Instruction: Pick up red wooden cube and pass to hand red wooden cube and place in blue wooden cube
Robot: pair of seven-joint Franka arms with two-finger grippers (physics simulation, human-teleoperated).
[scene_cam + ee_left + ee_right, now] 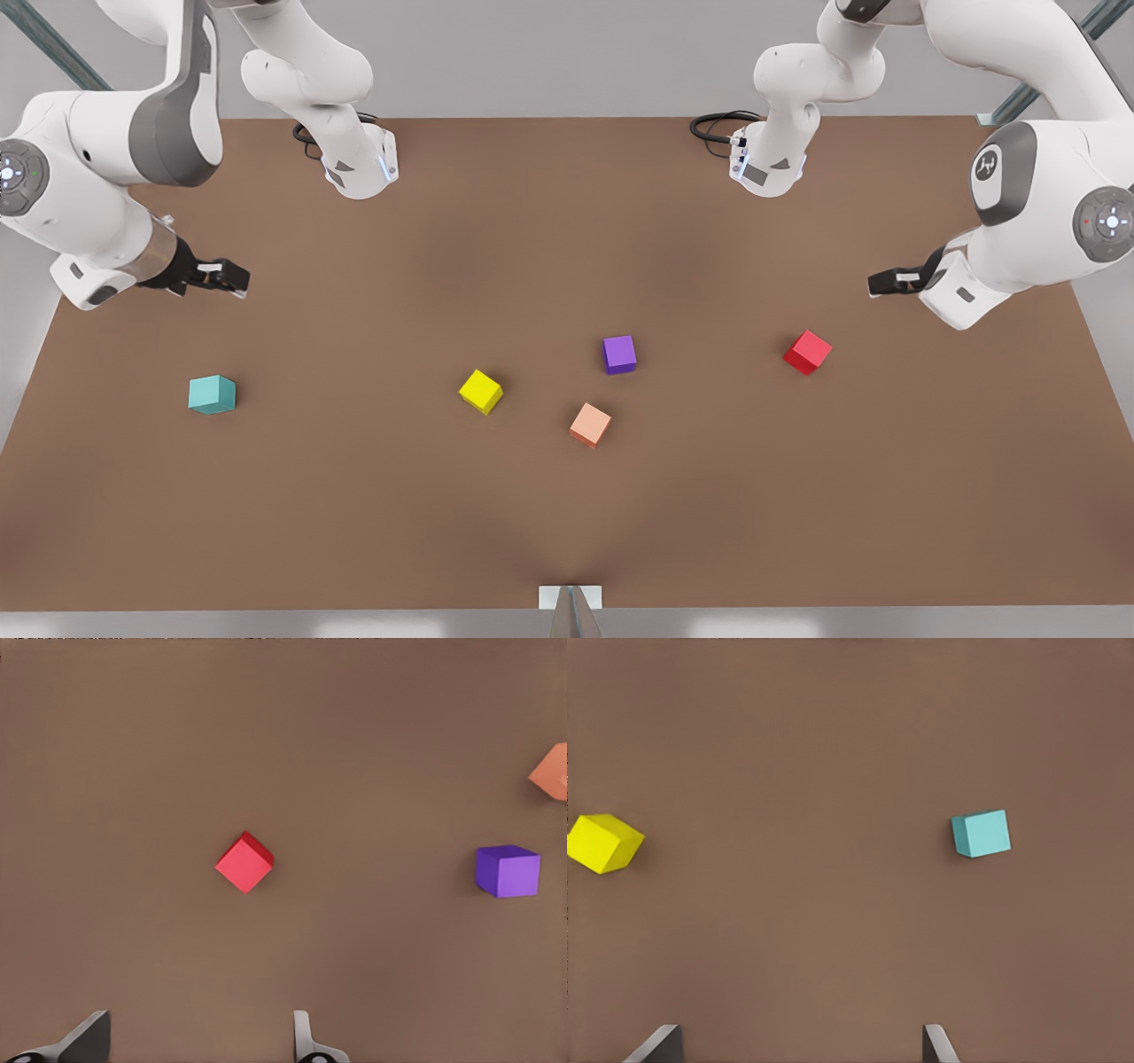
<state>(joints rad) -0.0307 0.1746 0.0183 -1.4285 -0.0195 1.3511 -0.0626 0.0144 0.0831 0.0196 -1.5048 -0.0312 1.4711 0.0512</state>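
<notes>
The red wooden cube point(807, 352) point(244, 863) rests on the brown table toward the front view's right. My left gripper point(873, 283) point(195, 1047) hovers above and behind it, open and holding nothing, apart from the cube. The blue wooden cube point(212, 394) point(981, 833), teal in colour, sits at the front view's left. The hand, my right gripper point(244, 282) point(799, 1047), hangs above the table behind the teal cube, open and empty.
A yellow cube point(480, 392) point(602, 842), a purple cube point(619, 354) point(508, 871) and a salmon-orange cube point(590, 424) point(553, 771) lie mid-table between the two task cubes. Both arm bases point(359, 168) point(766, 164) stand at the table's far edge.
</notes>
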